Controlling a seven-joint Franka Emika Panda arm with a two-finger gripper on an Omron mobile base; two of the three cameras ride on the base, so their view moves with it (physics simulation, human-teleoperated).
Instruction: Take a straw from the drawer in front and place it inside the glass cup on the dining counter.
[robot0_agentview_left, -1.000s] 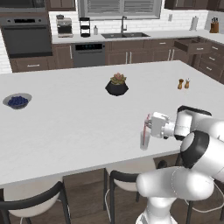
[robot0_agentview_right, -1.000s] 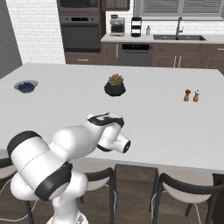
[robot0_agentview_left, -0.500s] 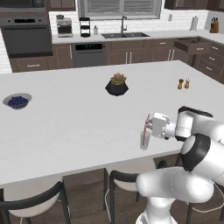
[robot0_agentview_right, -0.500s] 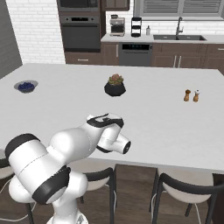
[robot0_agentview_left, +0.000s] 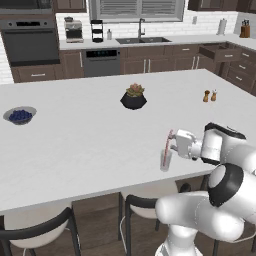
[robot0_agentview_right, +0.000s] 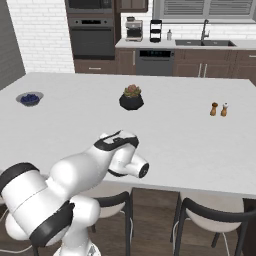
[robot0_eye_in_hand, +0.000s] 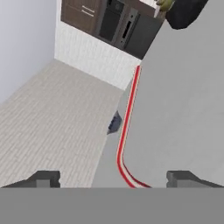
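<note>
The pinkish-red straw (robot0_agentview_left: 169, 143) stands tilted in the clear glass cup (robot0_agentview_left: 165, 161), near the front edge of the white dining counter (robot0_agentview_left: 90, 135). My gripper (robot0_agentview_left: 174, 143) hovers just right of the straw's top, at about its height. In the hand view the straw (robot0_eye_in_hand: 127, 127) runs as a thin red line between my two fingertips (robot0_eye_in_hand: 44, 178), which stand far apart and touch nothing, so the gripper (robot0_eye_in_hand: 113, 178) is open. The dark brown drawer (robot0_agentview_left: 219, 51) hangs pulled out at the far right cabinets.
A black plant pot (robot0_agentview_left: 133, 98) sits mid-counter, salt and pepper shakers (robot0_agentview_left: 210, 95) to its right, and a bowl of blueberries (robot0_agentview_left: 20, 115) at the far left. Dark chairs (robot0_agentview_left: 145, 205) stand under the counter's front edge, close to my base.
The jaws went from shut on the straw to wide open, letting it go. The straw stays leaning in the cup, and the arm has hardly moved.
</note>
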